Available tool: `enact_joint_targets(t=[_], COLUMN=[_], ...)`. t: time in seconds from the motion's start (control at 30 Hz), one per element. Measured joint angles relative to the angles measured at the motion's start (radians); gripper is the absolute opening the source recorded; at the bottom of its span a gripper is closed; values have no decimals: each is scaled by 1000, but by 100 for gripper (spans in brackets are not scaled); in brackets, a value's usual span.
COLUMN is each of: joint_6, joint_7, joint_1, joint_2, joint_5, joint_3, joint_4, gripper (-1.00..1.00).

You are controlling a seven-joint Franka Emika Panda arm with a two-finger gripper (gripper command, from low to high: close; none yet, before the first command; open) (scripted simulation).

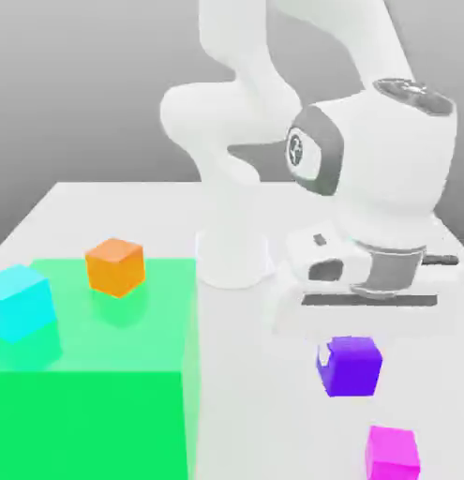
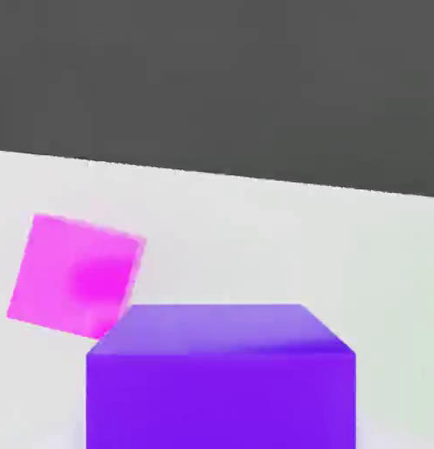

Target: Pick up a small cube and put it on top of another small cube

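Exterior view, lower right of the frame: we see the claw (image 1: pixel 351 349) clamped on the violet cube (image 1: pixel 352 367), lifted off the white bench (image 1: pixel 245 375), with the magenta cube (image 1: pixel 394 452) below it.

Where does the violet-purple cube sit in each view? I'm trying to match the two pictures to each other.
Exterior view: the violet-purple cube is low and toward the exterior view's right, directly under the gripper, with a white fingertip against its side.
Hand view: the cube is large and close to the camera.
Shared landmark: the magenta-pink cube, lying near it on the white table in both pictures.
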Motion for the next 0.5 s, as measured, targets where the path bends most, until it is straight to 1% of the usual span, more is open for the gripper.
enact_joint_targets(t=[0.03, 0.07, 0.1, 0.13, 0.27, 0.33, 0.37, 0.5], joint_6=[-40, -81, -117, -146, -255, -238, -227, -227], joint_7=[31, 63, 92, 115, 229, 291, 304, 304], joint_1=[-48, -51, -15, -41, -227, -288, -293, -291], joint_2=[-17, -34, -52, -71, -120, -96, -89, -89], joint_5=[12, 25, 37, 47, 89, 108, 112, 112], joint_3=[-20, -45, -69, -93, -190, -221, -224, -224], joint_4=[25, 50, 71, 83, 151, 161, 158, 158], gripper=[-100, -100, -100, -100, -100, -100, 100, 100])
